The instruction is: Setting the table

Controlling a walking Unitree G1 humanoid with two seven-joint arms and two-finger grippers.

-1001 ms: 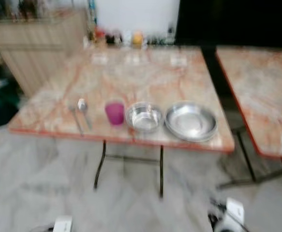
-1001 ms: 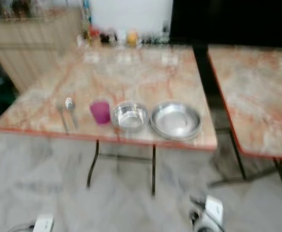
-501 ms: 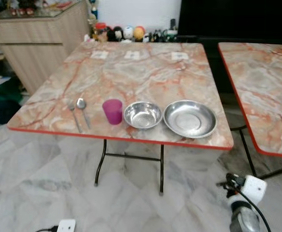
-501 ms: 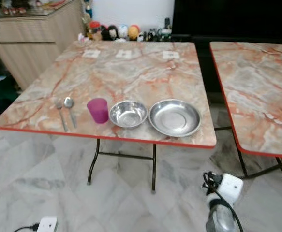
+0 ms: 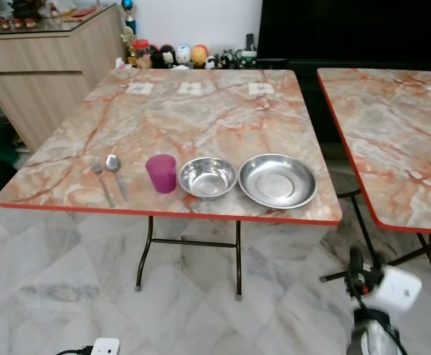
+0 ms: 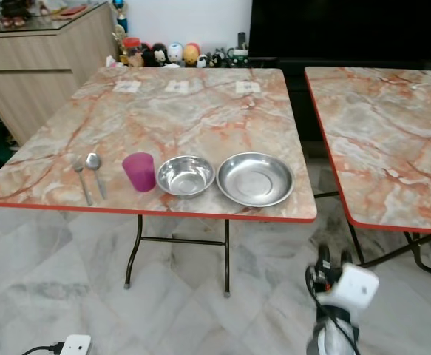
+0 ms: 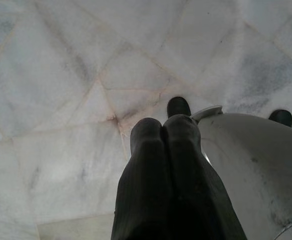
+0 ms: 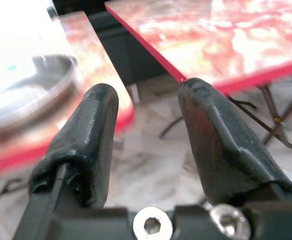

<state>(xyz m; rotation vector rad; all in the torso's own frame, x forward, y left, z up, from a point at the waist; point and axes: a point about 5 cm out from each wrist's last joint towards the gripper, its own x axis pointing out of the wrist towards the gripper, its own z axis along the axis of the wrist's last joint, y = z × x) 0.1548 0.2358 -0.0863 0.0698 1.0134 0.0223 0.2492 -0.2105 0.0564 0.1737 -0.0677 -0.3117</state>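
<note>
Tableware sits in a row along the near edge of the marble table (image 5: 200, 111): from your nine o'clock to three o'clock, a fork (image 5: 102, 183), a spoon (image 5: 115, 174), a purple cup (image 5: 161, 173), a steel bowl (image 5: 208, 177) and a wide steel plate (image 5: 277, 180). You have little margin here, since every piece lies close to the red rim, and the cup, bowl and plate stand just beside one another, nearly touching. A reach that comes in low from your six o'clock could clip the rim or push a dish sideways into its neighbour; the cup is the tallest and would likely tip first. The fork and spoon lie flat and thin, so I judge them hard to pinch off the slick top. Your right gripper (image 8: 146, 145) is raised at your five o'clock with its fingers spread wide and nothing between them, pointing toward the gap between this table and the second table (image 5: 392, 133) at your two o'clock. Your left gripper (image 7: 163, 132) hangs over the floor (image 5: 52, 274), fingers pressed together, empty.
</note>
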